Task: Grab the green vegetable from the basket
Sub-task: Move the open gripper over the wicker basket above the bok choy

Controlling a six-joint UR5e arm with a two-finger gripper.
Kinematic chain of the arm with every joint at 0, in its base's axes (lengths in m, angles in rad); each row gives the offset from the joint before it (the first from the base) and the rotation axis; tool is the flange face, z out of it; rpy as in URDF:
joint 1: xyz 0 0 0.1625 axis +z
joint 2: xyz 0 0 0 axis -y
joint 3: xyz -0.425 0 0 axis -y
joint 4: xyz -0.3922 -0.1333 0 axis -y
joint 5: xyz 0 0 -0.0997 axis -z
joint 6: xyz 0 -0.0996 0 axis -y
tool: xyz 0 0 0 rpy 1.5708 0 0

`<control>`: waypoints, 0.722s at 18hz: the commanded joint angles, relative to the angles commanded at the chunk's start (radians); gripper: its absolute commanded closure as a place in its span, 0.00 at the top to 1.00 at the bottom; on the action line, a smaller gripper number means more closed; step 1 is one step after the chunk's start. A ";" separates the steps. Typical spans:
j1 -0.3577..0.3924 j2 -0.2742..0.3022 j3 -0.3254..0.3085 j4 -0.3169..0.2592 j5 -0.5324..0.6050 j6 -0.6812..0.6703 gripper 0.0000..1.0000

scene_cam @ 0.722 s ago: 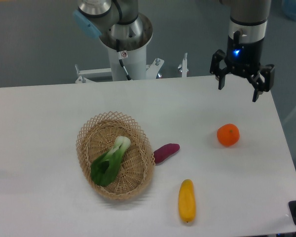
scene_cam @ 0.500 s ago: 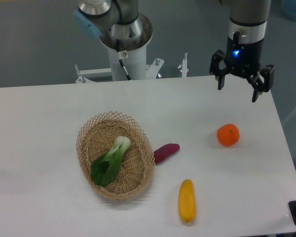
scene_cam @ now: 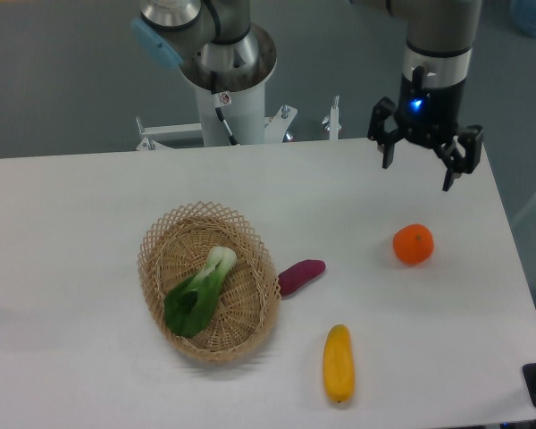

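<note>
The gripper hangs with fingers spread, empty, far right of the basket; the bok choy lies inside it. Best approach: descend across the pale stalk, clear of the rim

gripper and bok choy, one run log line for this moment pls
phase: approach | gripper: open, empty, above table's far right | bok choy: in basket, untouched | grasp: not yet
</note>
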 joint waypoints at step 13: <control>-0.223 -0.009 -0.162 0.106 0.003 -0.442 1.00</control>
